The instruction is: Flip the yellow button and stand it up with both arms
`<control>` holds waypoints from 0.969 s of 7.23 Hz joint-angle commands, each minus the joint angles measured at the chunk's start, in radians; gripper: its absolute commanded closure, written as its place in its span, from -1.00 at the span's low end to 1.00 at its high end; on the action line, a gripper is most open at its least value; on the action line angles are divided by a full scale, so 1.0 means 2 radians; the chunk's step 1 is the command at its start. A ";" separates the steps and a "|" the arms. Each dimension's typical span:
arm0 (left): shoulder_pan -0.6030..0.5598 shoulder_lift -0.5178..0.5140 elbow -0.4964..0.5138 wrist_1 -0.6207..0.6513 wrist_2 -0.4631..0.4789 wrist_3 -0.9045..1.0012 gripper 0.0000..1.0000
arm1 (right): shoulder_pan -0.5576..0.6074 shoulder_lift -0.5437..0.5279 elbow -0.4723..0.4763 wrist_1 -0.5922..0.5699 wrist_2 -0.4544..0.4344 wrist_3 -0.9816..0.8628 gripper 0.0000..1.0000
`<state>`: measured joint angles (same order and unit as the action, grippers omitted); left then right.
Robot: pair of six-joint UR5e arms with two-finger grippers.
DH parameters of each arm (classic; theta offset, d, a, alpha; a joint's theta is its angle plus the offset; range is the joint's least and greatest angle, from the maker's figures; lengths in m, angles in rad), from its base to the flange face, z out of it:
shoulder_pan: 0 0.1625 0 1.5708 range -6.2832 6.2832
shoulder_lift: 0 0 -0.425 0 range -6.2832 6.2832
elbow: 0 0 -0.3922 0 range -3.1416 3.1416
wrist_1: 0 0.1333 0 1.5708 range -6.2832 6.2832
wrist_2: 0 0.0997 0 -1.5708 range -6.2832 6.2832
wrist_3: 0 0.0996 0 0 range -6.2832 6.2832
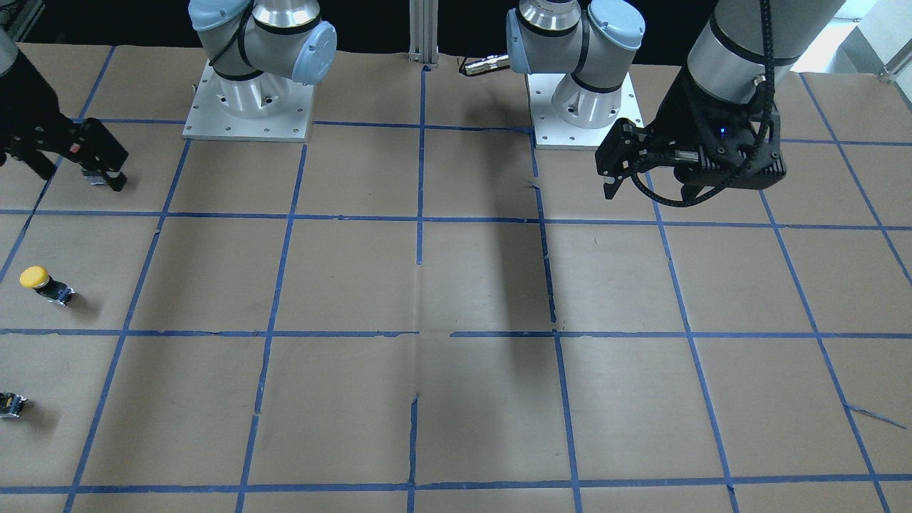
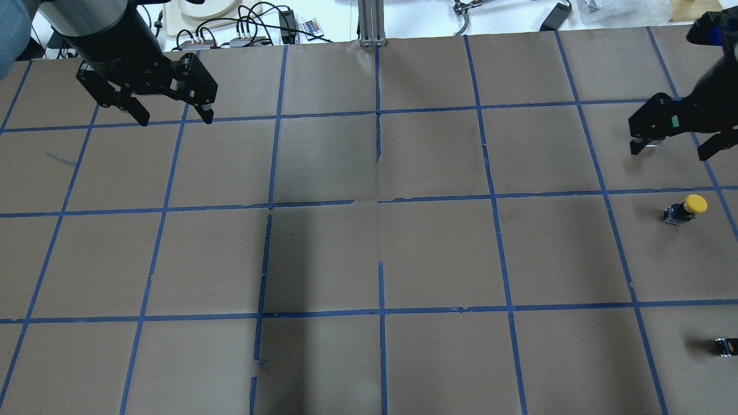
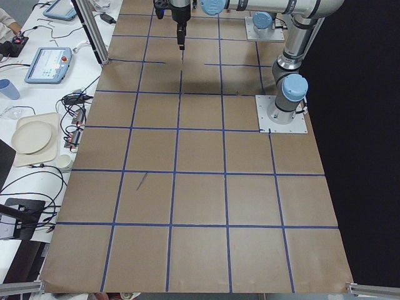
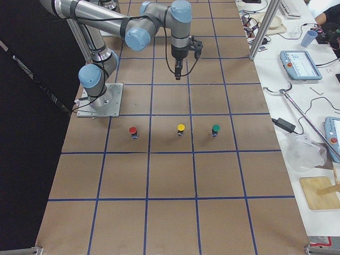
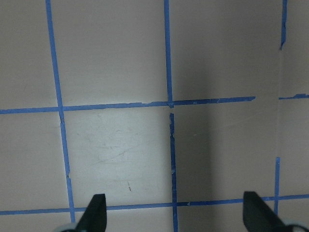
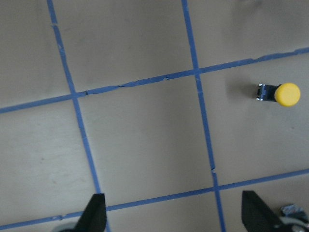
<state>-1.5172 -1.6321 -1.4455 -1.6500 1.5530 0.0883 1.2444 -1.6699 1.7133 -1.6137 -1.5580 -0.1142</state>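
The yellow button [image 2: 686,207] sits on the brown table near its right end; it also shows in the front view [image 1: 43,283] and the right wrist view [image 6: 280,93]. In the exterior right view [image 4: 180,129] it seems to stand cap up. My right gripper [image 2: 670,151] hangs open and empty above the table, just beyond the button and apart from it; the right wrist view [image 6: 174,212] shows its jaws wide. My left gripper [image 2: 174,120] is open and empty far off at the table's left, jaws wide in the left wrist view [image 5: 176,212].
A red-capped button [image 4: 133,130] and a green-capped one [image 4: 215,129] flank the yellow one. A small black-grey block [image 2: 726,346] lies at the right edge, cut off by the frame. The arm base plates [image 1: 246,107] stand on the robot's side. A metal post [image 2: 372,23] stands at the far edge.
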 commanded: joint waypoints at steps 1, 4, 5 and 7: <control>0.000 -0.001 0.003 0.000 0.000 0.000 -1.00 | 0.069 -0.007 -0.052 0.075 0.013 0.142 -0.99; 0.000 0.000 0.003 0.001 -0.001 0.000 -1.00 | 0.160 -0.016 -0.029 0.070 -0.034 0.205 -0.99; 0.000 0.000 0.003 0.001 -0.001 0.000 -1.00 | 0.163 -0.018 -0.012 0.068 -0.029 0.202 -0.99; 0.000 -0.001 0.003 0.002 -0.001 0.000 -1.00 | 0.158 -0.026 -0.008 0.069 -0.028 0.188 -0.99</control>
<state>-1.5172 -1.6325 -1.4390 -1.6477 1.5509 0.0874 1.5629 -1.7092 1.6893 -1.4771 -1.6138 0.2785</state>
